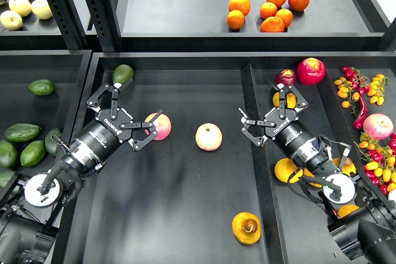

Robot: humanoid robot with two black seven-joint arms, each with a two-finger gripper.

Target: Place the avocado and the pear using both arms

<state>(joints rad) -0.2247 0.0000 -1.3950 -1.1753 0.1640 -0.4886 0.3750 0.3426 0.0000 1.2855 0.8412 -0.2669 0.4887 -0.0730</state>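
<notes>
While both pincers, the left pincer (132, 110) and the right pincer (267, 113), are spread wide and empty, nothing is held. The avocado (122, 73) lies just beyond the left one and the pear (247, 227) lies near, ungrasped, so the task is judged barely begun.

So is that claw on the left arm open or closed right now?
Open. The left gripper has its two fingers spread wide with empty dark tray floor between them, gripping nothing; a pink apple sits just beside one fingertip.

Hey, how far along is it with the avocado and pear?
Done: possibly the placing, since the avocado lies in the middle tray's far left corner and the pear near its front edge. In hand: nothing; the left gripper and right gripper are open. Left: if that tray isn't the goal, both pickups.
</notes>
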